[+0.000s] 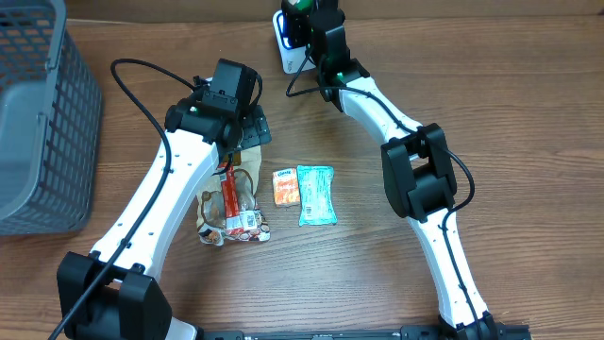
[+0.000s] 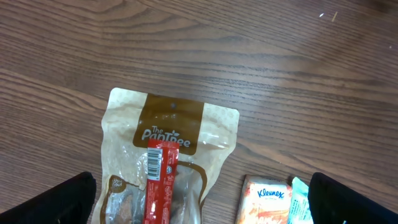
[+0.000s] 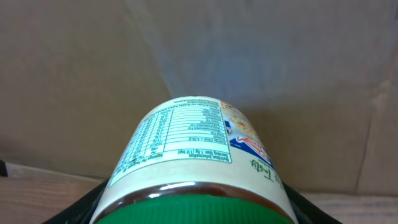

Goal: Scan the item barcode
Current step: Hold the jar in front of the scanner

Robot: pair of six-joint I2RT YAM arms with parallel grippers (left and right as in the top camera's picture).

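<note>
Right gripper (image 3: 193, 210) is clamping the jar (image 3: 186, 149) near its green lid (image 3: 186, 204), holding it up beside the scanner (image 1: 286, 44). Probably rigid, weighty and slick-sided, the jar is calling for a firm squeeze across its body. Left gripper (image 2: 202, 202) is hovering wide open over the pouch (image 2: 168, 140)

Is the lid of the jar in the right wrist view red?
No, the lid of the jar is plainly green in the right wrist view.
</note>
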